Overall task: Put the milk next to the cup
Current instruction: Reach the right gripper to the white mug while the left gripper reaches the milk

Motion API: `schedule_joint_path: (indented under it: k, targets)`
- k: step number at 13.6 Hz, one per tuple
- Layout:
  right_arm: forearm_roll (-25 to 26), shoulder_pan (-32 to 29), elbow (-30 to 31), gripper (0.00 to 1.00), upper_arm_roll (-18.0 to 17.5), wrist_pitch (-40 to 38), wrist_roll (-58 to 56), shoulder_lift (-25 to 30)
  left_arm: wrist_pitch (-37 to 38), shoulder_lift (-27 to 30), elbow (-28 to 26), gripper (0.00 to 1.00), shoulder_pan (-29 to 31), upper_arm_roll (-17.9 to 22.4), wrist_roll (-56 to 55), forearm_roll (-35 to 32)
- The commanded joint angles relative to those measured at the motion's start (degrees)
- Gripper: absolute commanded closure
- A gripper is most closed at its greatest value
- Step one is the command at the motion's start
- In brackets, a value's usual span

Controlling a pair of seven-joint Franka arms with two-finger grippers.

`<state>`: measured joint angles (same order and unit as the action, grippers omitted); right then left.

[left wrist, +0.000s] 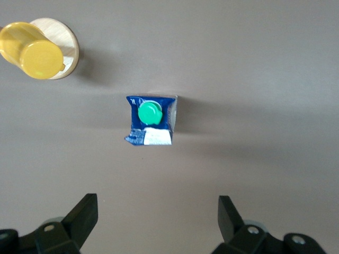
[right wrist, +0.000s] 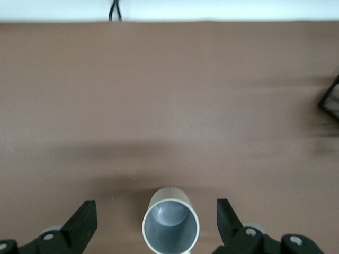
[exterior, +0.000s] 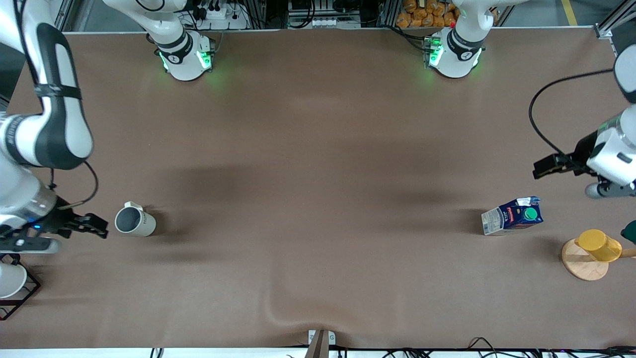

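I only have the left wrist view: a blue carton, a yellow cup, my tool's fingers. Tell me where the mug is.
Observer: The cup stands upright at the right arm's end of the table; the milk stands at the left arm's end, with bare table between them.
Operator: Report the right tool.
Observer: The right tool is open and hangs above the cup, holding nothing.
Operator: Confirm mine has nothing.
Observer: The left tool is open and empty, up above the milk.
Operator: Name anything near the cup.
Observer: A white cup on a black wire rack sits at the table's edge, nearer the front camera than the mug.
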<state>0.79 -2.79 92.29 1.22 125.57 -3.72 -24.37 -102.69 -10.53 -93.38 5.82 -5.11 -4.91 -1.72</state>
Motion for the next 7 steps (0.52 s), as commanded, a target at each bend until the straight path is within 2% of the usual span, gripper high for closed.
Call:
schedule_joint_path:
  k: [1, 5, 7]
  targets:
    - [1.40, -0.98, -0.71, 0.00, -0.08, -2.86, 0.29, -4.09, -3.29, -5.01, 1.62, 0.00, 1.38, -0.42, -0.54, -1.71]
    - [1.22, -3.10, -1.93, 0.00, -0.08, -4.02, 0.03, -6.30, -6.10, -9.14, 1.80, 0.00, 1.91, -0.16, -0.63, -1.80]
    - [1.32, -3.27, -1.50, 0.00, -0.08, -3.93, -7.13, -7.26, -9.01, -10.46, 1.80, 0.00, 4.45, -0.16, 0.42, -2.15]
